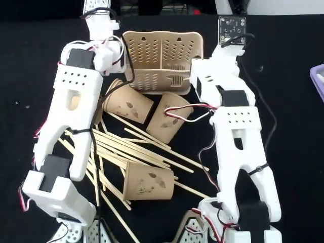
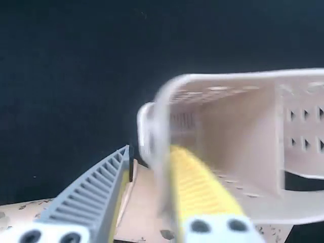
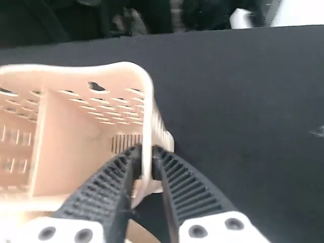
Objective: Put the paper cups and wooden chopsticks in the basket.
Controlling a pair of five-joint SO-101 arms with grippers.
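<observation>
1. Farthest from the basket (image 1: 163, 46), on the side nearest the arms' bases, one paper cup (image 1: 149, 183) lies on its side on the black worktop (image 1: 296, 167). It rests on a loose fan of wooden chopsticks (image 1: 135, 150) that spreads toward the basket's near wall.
2. Closer in, three more cups lie tipped over. One (image 1: 127, 105) is just before the basket's left near corner, another just before the middle of its near wall, and the third mostly under the left arm. I cannot tell whether anything sits inside them.
3. The basket itself is a beige perforated tub, and its inside shows bare plastic, with no cup or chopstick in it.
4. At the basket's right wall, the right gripper (image 3: 147, 150) has its dark fingers (image 3: 114, 179) drawn narrow, pinching the rim between them.
5. At the basket's left wall, the left gripper (image 2: 151, 150) stands astride the rim with its fingers parted. The yellow one is inside, and the grey one is outside and seems just clear of the plastic.
6. Judging from this, the step in hand is positioning the basket, and loading has not begun. The next move calls for setting the basket down steady with its mouth free, then sending one arm to a cup. A tipped cup wants a grasp across its rim.
</observation>
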